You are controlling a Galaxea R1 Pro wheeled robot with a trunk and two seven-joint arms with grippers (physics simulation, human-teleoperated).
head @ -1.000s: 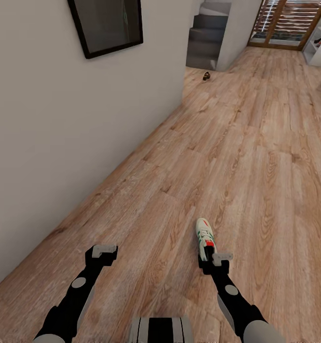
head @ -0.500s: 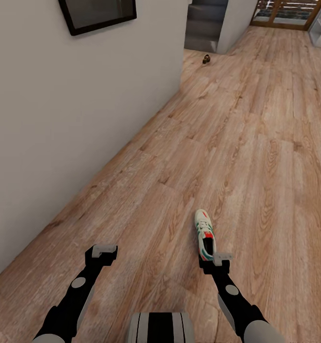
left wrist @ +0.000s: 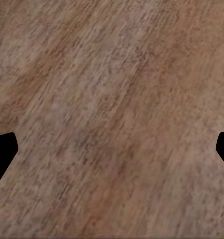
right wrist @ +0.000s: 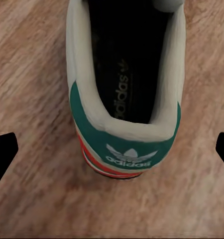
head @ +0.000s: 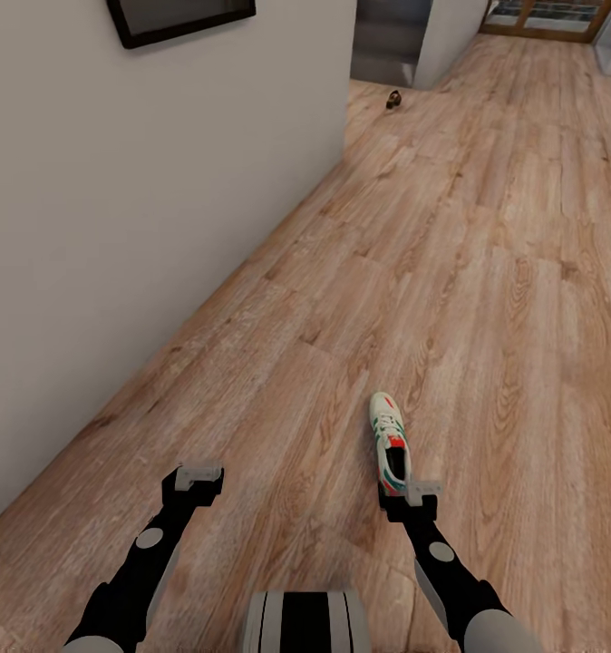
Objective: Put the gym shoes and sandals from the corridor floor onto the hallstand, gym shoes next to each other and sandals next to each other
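Note:
One gym shoe [head: 389, 443], white with green stripes and a red-orange patch, lies on the corridor floor [head: 487, 299] with its toe pointing away from me. My right gripper [head: 420, 494] hovers just behind and above its heel, open. In the right wrist view the green heel tab and dark insole of the gym shoe [right wrist: 125, 124] sit between the spread fingertips [right wrist: 3, 152], untouched. My left gripper [head: 198, 475] hangs open over bare planks [left wrist: 112, 114]. A small dark sandal [head: 394, 100] lies far down the corridor near the wall corner.
A pale wall [head: 142, 209] runs along my left with a dark framed picture [head: 179, 18] on it. Grey stairs [head: 383, 45] rise behind the wall corner. A wooden door [head: 546, 18] closes the far end. Open floor stretches ahead and to the right.
The whole head picture has shifted, so the camera moved. The gym shoe's heel now shows slightly clearer of the right gripper. Both arms keep their pose and stay open.

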